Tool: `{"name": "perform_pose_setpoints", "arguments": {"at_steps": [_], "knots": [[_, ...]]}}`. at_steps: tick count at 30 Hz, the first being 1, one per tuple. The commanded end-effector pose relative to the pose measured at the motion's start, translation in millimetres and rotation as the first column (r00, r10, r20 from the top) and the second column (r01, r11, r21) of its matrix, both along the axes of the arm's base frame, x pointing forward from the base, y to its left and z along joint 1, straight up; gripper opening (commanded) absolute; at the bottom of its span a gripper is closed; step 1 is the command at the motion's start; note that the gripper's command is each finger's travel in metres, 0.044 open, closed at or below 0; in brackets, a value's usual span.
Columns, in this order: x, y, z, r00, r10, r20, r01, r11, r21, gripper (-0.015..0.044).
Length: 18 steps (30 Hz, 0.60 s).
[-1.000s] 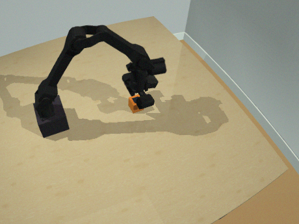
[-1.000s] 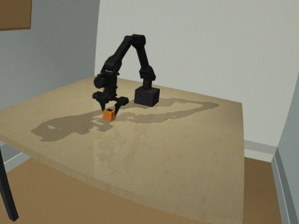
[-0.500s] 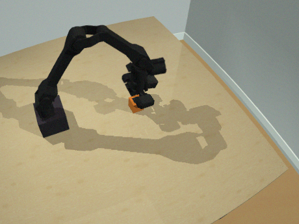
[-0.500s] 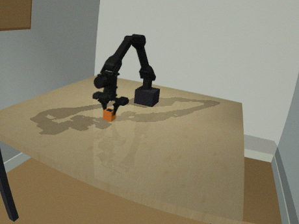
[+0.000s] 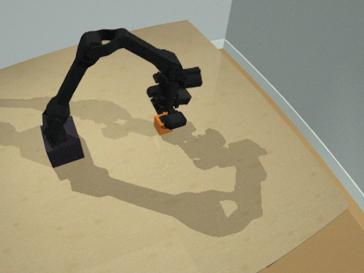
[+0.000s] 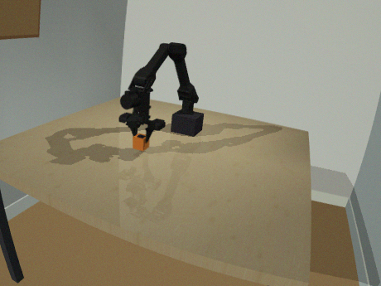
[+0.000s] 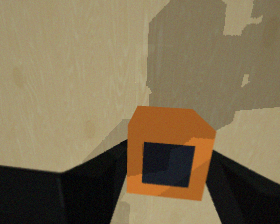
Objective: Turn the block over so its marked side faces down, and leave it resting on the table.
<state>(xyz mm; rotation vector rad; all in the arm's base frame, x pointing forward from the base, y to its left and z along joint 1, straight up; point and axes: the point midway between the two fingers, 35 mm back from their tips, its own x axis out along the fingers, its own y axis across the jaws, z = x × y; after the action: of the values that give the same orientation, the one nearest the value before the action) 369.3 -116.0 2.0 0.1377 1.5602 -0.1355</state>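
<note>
Gripping an orange block, black pincer, dark square mark uppermost, lettering indiscernible.

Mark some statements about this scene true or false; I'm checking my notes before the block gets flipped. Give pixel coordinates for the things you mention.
1. The gripper (image 5: 169,118) (image 6: 142,138) (image 7: 164,147) is shut on the block (image 5: 162,130) (image 6: 140,143) (image 7: 165,125). True.
2. The block's marked side faces down. False: the dark square (image 6: 141,136) (image 7: 168,165) is on top.
3. The block is orange. True.
4. The fingers hold the block from two opposite sides. True.
5. The block sits on the arm's base (image 5: 67,153) (image 6: 187,123). False: it is apart from the base, out over the table (image 5: 130,227) (image 6: 248,196) (image 7: 60,75).
</note>
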Motion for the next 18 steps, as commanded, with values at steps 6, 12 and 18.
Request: {"name": "perform_pose_setpoints", "arguments": {"at_steps": [6, 12, 18], "knots": [[6.4, -2.4, 9.7, 0.998, 0.001, 0.061, -0.001, 1.0, -0.015, 0.0], [8.1, -3.1, 5.6, 0.989, 0.001, 0.148, 0.004, 1.0, -0.028, 0.0], [8.6, -3.5, 2.9, 0.972, 0.002, 0.235, 0.008, 0.999, -0.042, 0.0]]}}
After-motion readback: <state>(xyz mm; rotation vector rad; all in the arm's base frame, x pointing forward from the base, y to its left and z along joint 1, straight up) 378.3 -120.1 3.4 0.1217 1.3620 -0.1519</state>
